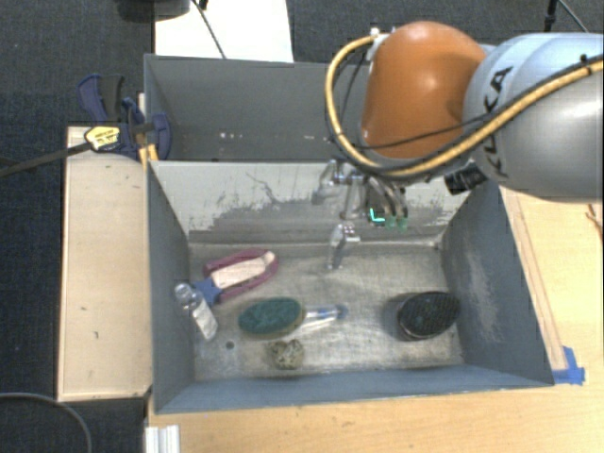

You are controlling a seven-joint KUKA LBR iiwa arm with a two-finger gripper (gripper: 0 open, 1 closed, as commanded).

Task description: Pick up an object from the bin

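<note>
How far open the hand (342,237) is I cannot tell, with nothing seen in it; below-left of it lies a dark green oval plastic brush (271,316), probably light and stiff, best pinched across its width.

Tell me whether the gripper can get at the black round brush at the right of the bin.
Probably yes: the black round brush lies alone with nothing over it, and nothing stands between it and the gripper.
</note>
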